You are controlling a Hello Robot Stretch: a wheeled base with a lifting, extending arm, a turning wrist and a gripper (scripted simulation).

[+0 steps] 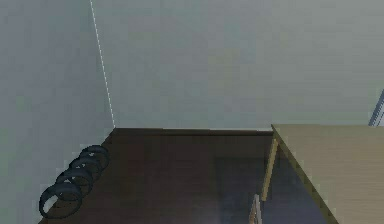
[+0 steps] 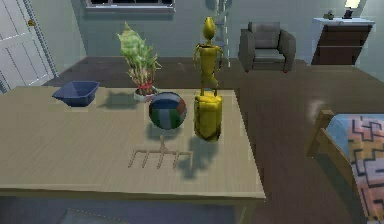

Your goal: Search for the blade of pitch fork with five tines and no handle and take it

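A pale fork head with five tines and no handle (image 2: 158,158) lies flat on the light wooden table (image 2: 60,150) in the arm side view, near the table's front right part. It rests just in front of a striped ball (image 2: 167,111) and to the left of a yellow statue (image 2: 208,85).
A blue bowl (image 2: 76,93) and a potted plant (image 2: 141,60) stand at the table's far edge. Beyond are a grey armchair (image 2: 266,46), a dark dresser (image 2: 343,42), a white door (image 2: 22,42) and a bed corner (image 2: 358,145). In the forward view, a table corner (image 1: 330,160) and dark coiled rings (image 1: 72,182) sit by the wall.
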